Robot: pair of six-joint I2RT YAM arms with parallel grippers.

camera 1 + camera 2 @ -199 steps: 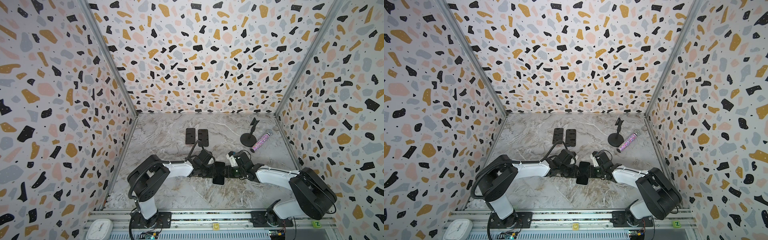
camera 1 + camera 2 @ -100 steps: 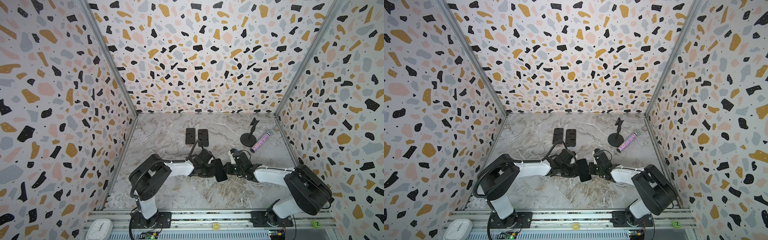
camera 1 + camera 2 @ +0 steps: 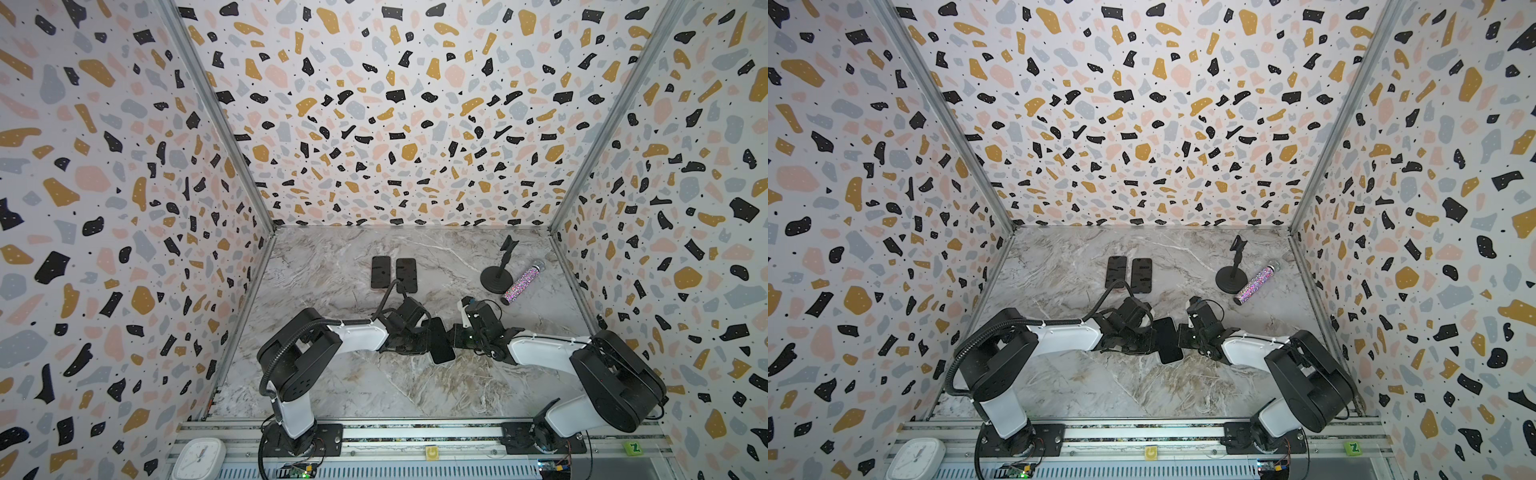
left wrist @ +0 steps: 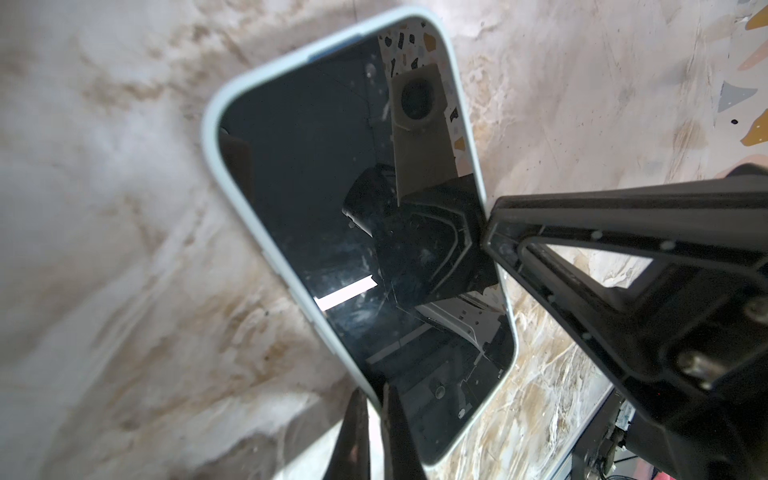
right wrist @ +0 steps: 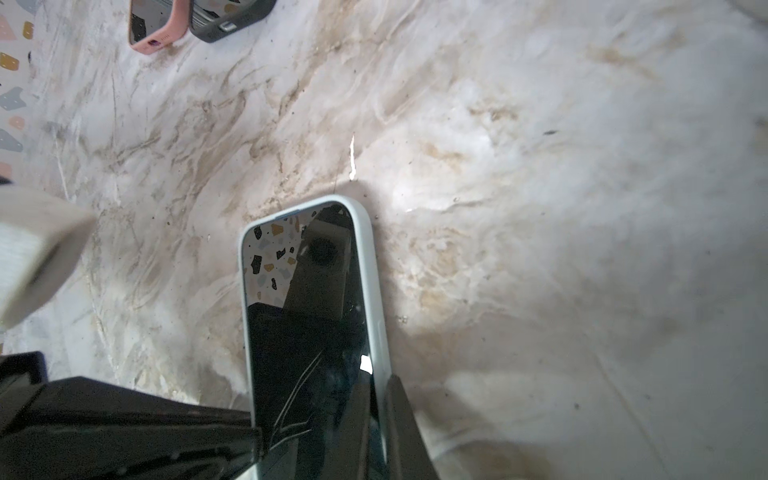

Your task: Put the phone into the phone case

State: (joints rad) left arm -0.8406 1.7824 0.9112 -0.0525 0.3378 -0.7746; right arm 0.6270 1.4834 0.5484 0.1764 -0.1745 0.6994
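Observation:
The phone [image 3: 441, 340] is a dark slab at mid-table between my two grippers in both top views. Its black screen [image 4: 332, 187] sits inside the phone case, a pale blue-white rim [image 4: 232, 174] around all its edges. My left gripper [image 4: 376, 409] is shut on the rim of one long side, near a corner. My right gripper [image 5: 376, 419] is shut on the opposite long side. In the top views the left gripper [image 3: 427, 341] meets the phone from the left and the right gripper [image 3: 455, 338] from the right.
Two other phones lie side by side farther back, one in a pink case [image 3: 381, 272] and one in a dark grey case [image 3: 406, 274]. A black microphone stand [image 3: 496, 276] and a glittery microphone [image 3: 523, 280] sit at back right. Patterned walls enclose three sides.
Both grippers have closed onto the phone's long edges. The right arm has drawn in toward the phone, and the phone has turned slightly askew.

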